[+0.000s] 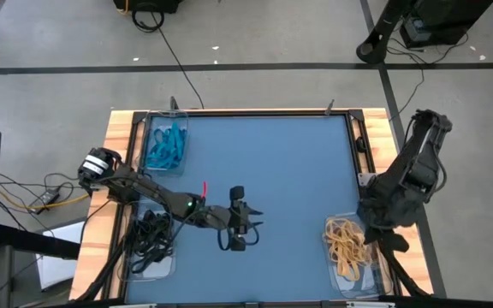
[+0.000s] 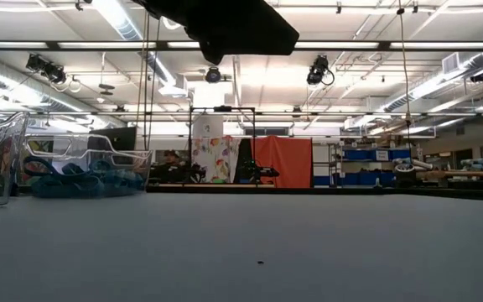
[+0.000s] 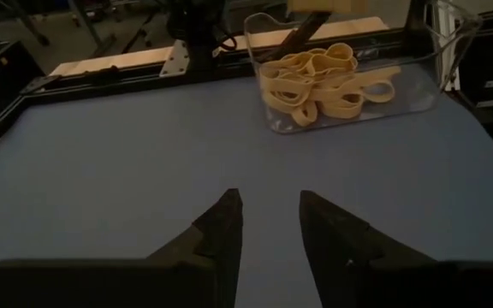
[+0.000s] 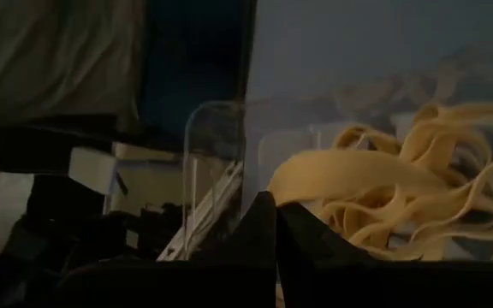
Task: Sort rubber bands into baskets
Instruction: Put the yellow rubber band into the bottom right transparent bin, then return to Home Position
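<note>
Left gripper (image 1: 248,229) hovers over bare mat; sorting looks all but finished

Its fingers (image 3: 221,229) stand partly spread, pinching nothing, above the blue table (image 1: 289,171) about midway between front and back; the right gripper (image 4: 274,224) is pressed together, empty, over the front-right basket (image 1: 375,278) of tan bands (image 1: 346,239); teal bands (image 1: 165,147) fill the back-left basket (image 1: 151,120), its long axis front to back; black bands (image 1: 151,238) lie front-left; I see no loose band left on the mat, so little seems to remain.
</note>
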